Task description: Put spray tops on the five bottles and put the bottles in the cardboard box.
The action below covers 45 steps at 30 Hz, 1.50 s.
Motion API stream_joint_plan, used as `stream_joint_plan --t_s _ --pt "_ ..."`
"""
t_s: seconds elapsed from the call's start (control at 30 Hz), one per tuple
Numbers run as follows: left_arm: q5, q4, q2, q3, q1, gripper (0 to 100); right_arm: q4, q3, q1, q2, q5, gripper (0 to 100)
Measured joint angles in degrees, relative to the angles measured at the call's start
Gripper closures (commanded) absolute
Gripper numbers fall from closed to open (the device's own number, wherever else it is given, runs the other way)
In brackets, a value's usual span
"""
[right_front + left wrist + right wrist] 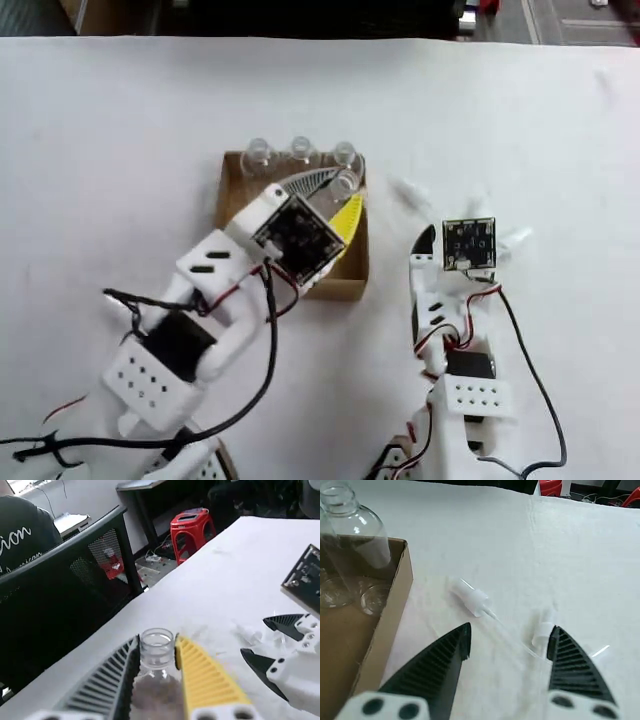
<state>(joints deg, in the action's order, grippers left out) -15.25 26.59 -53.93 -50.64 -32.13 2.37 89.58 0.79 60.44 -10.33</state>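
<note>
Left fingers [205,680] gripping bottle [156,652] at box [235,195], right fingers [570,665] apart near spray tops [475,600]

3 bottles [300,150] in box [232,200] (far side); spray tops [408,188] right of it.

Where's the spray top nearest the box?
In the right wrist view, the spray top lies on the table, right of the box, ahead of the open right gripper.

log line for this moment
left gripper shut on bottle, no top, at cardboard box | right gripper open over spray tops on table
</note>
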Motion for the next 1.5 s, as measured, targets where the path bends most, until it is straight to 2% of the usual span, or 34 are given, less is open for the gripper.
stream_joint_plan --t_s 0.1,0.27,0.33,0.47,0.53,0.9,1.17,1.33,1.5 --pt "2.11 -12.13 0.0 -7.65 0.0 98 0.0 0.0 0.0 0.0 0.0 77.2" --pt "12.48 -27.78 0.09 -17.41 0.0 98 0.0 0.0 0.0 0.0 0.0 77.2" --pt "16.62 -30.07 0.09 -19.34 0.35 98 0.0 0.0 0.0 0.0 0.0 77.2" --pt "25.93 -31.21 0.09 -21.63 5.45 98 0.0 0.0 0.0 0.0 -1.32 77.2" --pt "27.69 -31.38 0.0 -22.68 8.0 98 0.0 0.0 0.0 0.0 -2.11 77.2" --pt "28.75 -34.37 0.35 -26.73 8.79 98 0.0 0.0 0.0 0.0 -2.64 77.2" --pt "28.66 -50.02 15.56 -27.43 8.53 98 0.0 0.0 0.0 0.0 -2.64 77.2" --pt "24.26 -61.27 21.89 -31.38 7.3 98 0.0 0.0 0.0 0.0 -2.64 77.2" --pt "21.01 -63.3 24.97 -32.35 5.27 98 0.0 0.0 0.0 0.0 -2.64 77.2"
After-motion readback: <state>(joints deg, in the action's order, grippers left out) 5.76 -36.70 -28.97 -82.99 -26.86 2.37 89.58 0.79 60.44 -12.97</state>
